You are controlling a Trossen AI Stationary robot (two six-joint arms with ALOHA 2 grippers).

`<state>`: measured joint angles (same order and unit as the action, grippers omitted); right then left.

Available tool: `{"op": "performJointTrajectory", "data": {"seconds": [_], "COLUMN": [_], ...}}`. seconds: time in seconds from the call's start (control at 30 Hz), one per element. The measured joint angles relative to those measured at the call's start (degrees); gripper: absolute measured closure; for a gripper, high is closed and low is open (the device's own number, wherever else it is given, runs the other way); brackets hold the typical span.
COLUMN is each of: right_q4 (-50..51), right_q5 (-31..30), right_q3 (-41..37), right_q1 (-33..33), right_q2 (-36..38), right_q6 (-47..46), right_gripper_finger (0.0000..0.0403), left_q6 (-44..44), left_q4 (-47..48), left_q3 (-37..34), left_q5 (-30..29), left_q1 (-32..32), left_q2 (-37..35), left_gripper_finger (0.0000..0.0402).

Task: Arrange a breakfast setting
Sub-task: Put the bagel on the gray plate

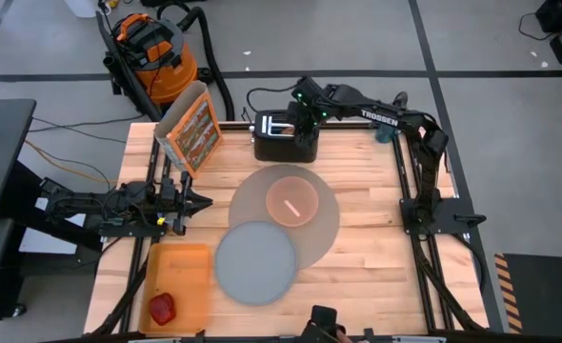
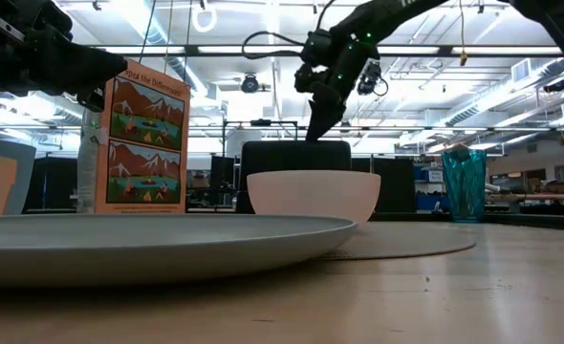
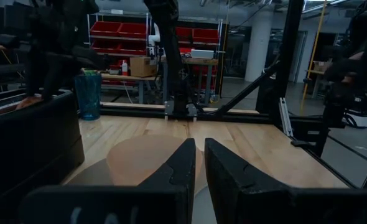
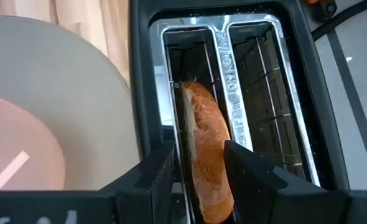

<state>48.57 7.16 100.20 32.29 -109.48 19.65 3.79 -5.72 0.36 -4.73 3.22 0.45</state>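
The table [image 1: 376,257] carries the large round mat [image 1: 327,224] at its centre, with the grey plate [image 1: 254,262] overlapping the mat's seven o'clock edge, likely laid there as the base of the setting. The pink bowl [image 1: 292,203] sits on the mat with nothing inside. At twelve o'clock stands the black toaster [image 1: 286,136]; the right gripper [image 4: 199,165] hangs over one slot, fingers spread either side of a slice of bread [image 4: 206,152], apparently to lift it out. The left gripper [image 3: 199,165] waits at nine o'clock, fingers nearly together, holding nothing. The apple [image 1: 161,308] rests in an orange tray [image 1: 181,272] at seven o'clock; bare wood remains at four o'clock.
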Motion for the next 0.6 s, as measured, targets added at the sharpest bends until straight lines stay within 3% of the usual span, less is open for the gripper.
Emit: {"op": "performJointTrajectory", "data": {"seconds": [0.2, 0.37, 0.6], "right_q4": [-0.6, -0.6, -0.7], "right_q5": [-0.2, -3.8, -2.5], "right_q3": [-0.6, 0.1, 1.4], "right_q1": [0.0, 0.1, 0.3], "right_q2": [0.1, -0.1, -0.1], "right_q6": [0.1, -1.8, -1.9], "right_gripper_finger": [0.0267, 0.0285, 0.0266], "left_q6": [0.0, 0.0, 0.0], "left_q4": [0.0, 0.0, 0.0], "left_q3": [0.0, 0.0, 0.0], "left_q5": [0.0, 0.0, 0.0], "left_q1": [0.0, 0.0, 0.0], "left_q2": [0.0, 0.0, 0.0], "left_gripper_finger": [0.0359, 0.0359, 0.0359]}}
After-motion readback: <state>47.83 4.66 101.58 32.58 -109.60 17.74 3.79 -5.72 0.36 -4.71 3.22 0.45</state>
